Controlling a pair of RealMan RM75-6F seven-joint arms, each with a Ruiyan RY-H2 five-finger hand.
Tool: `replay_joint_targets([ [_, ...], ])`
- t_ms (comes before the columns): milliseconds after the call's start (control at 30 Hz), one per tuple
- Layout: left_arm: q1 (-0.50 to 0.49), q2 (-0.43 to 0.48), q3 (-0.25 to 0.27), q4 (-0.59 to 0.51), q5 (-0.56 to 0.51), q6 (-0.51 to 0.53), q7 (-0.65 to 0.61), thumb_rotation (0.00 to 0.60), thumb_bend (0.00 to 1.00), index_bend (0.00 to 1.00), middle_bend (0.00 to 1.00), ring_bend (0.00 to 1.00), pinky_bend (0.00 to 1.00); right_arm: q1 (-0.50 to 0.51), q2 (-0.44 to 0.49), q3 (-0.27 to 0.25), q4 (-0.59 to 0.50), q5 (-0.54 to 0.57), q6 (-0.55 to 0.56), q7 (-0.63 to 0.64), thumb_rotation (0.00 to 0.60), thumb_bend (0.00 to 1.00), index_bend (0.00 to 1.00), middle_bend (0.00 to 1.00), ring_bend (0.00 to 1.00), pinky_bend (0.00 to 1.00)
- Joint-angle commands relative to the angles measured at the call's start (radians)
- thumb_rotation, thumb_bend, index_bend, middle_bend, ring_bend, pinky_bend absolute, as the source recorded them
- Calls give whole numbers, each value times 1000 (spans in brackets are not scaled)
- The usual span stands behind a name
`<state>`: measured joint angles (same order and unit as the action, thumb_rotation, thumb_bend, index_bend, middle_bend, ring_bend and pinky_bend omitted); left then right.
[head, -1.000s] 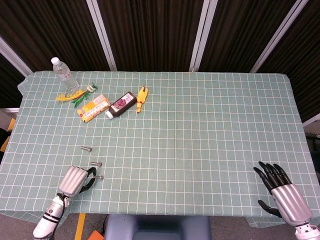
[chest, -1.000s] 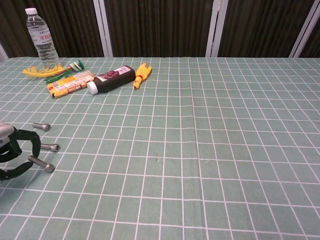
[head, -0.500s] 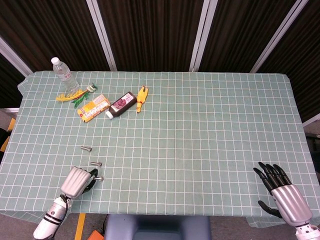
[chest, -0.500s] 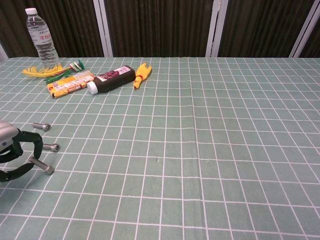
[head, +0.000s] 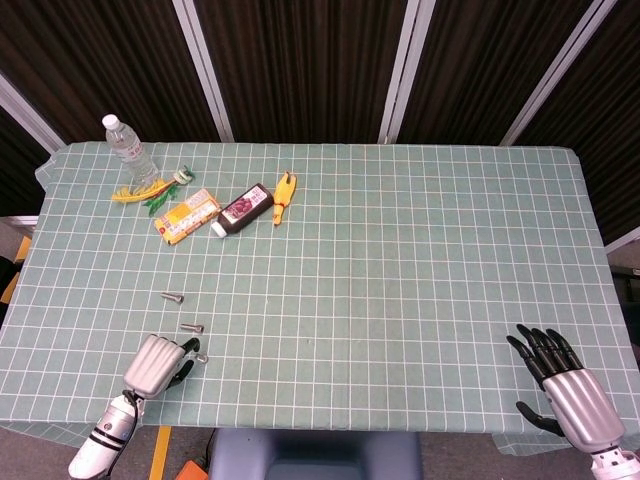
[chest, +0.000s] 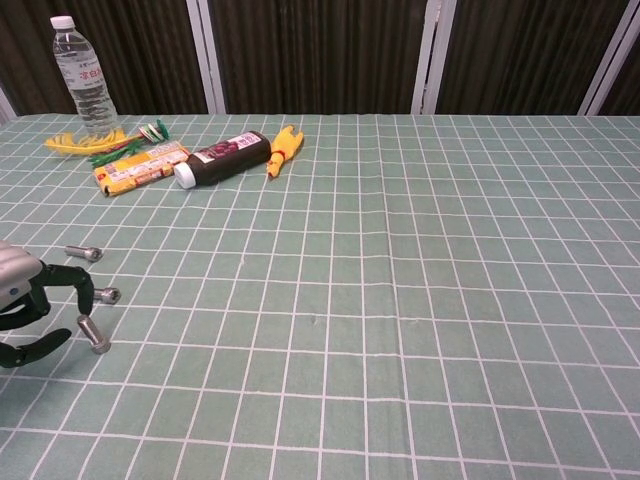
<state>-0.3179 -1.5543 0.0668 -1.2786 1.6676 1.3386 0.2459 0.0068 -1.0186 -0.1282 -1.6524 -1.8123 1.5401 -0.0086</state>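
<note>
Here the left robot hand (chest: 25, 310) touches a bolt (chest: 92, 333) with one fingertip, head end pointing down-right toward the near table edge.

You have even, bright light from above in both views, and the green checked tablecloth (head: 400, 260) is lit without hot spots. Shadows are soft and short; you see only a faint one under the left hand (chest: 25, 310) in the chest view. The dark wall panels (head: 300, 60) behind stay almost black, with little detail. The water bottle (chest: 84, 75) shows small highlights but no strong glare. The picture is sharp in the middle. In the head view the table edges bend a little outward, and the right hand (head: 570, 395) near the corner looks slightly soft.
</note>
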Motion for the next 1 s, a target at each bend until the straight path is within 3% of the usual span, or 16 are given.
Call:
replay_joint_targets([
  [33, 0, 0, 0, -2, 1, 1, 1, 600, 410, 445, 1000, 1000, 1000, 0, 0, 0, 1, 0, 1, 1, 600, 309, 0, 0, 0, 0],
  [300, 7, 20, -10, -23, 2, 29, -26, 600, 410, 417, 1000, 1000, 1000, -1, 1, 1, 2, 0, 4, 4, 600, 309, 0, 0, 0, 0],
  [467, 16, 43, -60, 20, -39, 76, -125, 600, 409, 408, 1000, 1000, 1000, -1, 0, 1, 2, -1, 4, 3, 600, 309, 0, 0, 0, 0],
  [667, 2, 26, -88, 113, -114, 5, -326, 600, 407, 411, 1000, 1000, 1000, -2, -6, -1, 1, -5, 1, -10, 600, 309, 0, 0, 0, 0],
  [1000, -46, -68, -90, 252, -137, -100, -406, 600, 407, 424, 1000, 1000, 1000, 2, -13, 3, -3, 9, -18, -28, 600, 309, 0, 0, 0, 0],
])
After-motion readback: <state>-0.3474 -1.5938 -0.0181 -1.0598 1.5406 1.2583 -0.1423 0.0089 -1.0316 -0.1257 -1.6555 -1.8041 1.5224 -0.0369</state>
